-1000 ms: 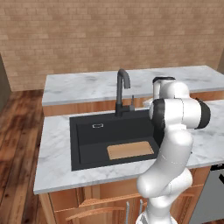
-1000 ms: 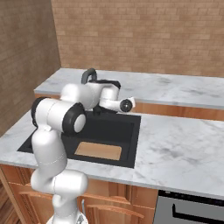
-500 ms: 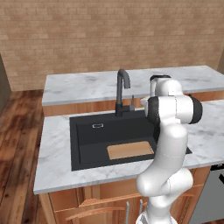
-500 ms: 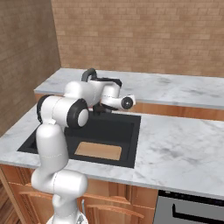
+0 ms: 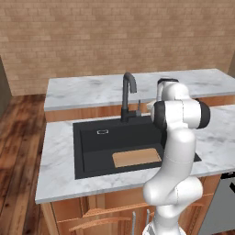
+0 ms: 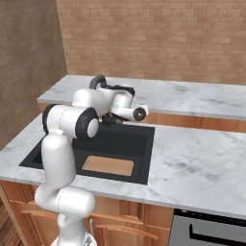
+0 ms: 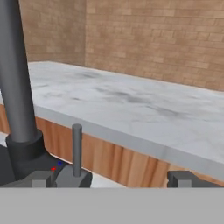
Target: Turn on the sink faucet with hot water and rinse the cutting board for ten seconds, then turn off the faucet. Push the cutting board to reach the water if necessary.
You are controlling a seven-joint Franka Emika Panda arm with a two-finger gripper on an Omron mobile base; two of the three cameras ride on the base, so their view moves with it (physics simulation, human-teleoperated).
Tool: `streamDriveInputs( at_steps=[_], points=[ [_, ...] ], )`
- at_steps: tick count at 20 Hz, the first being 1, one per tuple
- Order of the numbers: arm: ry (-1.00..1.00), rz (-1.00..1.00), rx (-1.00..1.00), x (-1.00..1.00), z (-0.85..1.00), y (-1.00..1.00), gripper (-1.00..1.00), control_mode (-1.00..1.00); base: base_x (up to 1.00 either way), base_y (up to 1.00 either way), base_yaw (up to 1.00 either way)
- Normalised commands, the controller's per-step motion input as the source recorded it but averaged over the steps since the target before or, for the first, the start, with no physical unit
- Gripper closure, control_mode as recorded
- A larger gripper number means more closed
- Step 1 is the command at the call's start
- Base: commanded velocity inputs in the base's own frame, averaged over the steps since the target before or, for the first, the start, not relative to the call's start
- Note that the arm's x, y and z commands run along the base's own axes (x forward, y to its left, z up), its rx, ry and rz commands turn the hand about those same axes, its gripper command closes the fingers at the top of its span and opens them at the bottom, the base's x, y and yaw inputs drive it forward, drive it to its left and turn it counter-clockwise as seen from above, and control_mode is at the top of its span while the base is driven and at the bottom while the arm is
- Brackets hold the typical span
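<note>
At the back rim of the basin: the white arm reaches over the sink, its end effector (image 7: 111, 178) level with the faucet's base; the two dark fingertips stand wide apart, released, gripping nothing.

Faucet: the tall, slim, dark grey gooseneck faucet (image 5: 129, 95) rises from the white marble counter (image 5: 55, 151) just behind the basin; in the hand view its thick column stands at the left, and its small upright side lever (image 7: 77, 148) rises just inside the left fingertip (image 7: 40, 179).

Why so held: the open fingers appear set to either side of the lever, so that a sideways sweep or a closing grip could turn it; the red and blue dots at the lever's foot suggest hot and cold marks, so direction will matter.

Sink: the large rectangular matte black basin (image 5: 92, 149) is sunk in the counter; a small silver overflow plate (image 5: 102, 131) sits on its back wall.

Cutting board: the thin, flat, light tan wooden board with rounded corners (image 5: 137, 157) lies on the basin floor toward the front right, apart from the point below the spout; it may need a push to meet the stream.

Water: no stream falls from the spout; the faucet is judged not yet turned on.

Stage: approach to the lever; rinsing not begun.
</note>
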Motion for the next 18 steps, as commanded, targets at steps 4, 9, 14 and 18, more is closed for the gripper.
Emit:
streamDriveInputs(
  at_steps=[4, 9, 14, 18],
  points=[
    [-0.05, 0.00, 0.00, 0.05, -0.12, 0.10, -1.00, -1.00, 0.00, 0.00, 0.00],
    [-0.07, 0.00, 0.00, 0.01, -0.17, 0.10, -1.00, -1.00, 0.00, 0.00, 0.00],
    [-0.09, 0.00, 0.00, 0.06, -0.21, 0.02, -1.00, -1.00, 0.00, 0.00, 0.00],
    [-0.10, 0.00, 0.00, 0.11, -0.18, 0.00, -1.00, -1.00, 0.00, 0.00, 0.00]
  ],
)
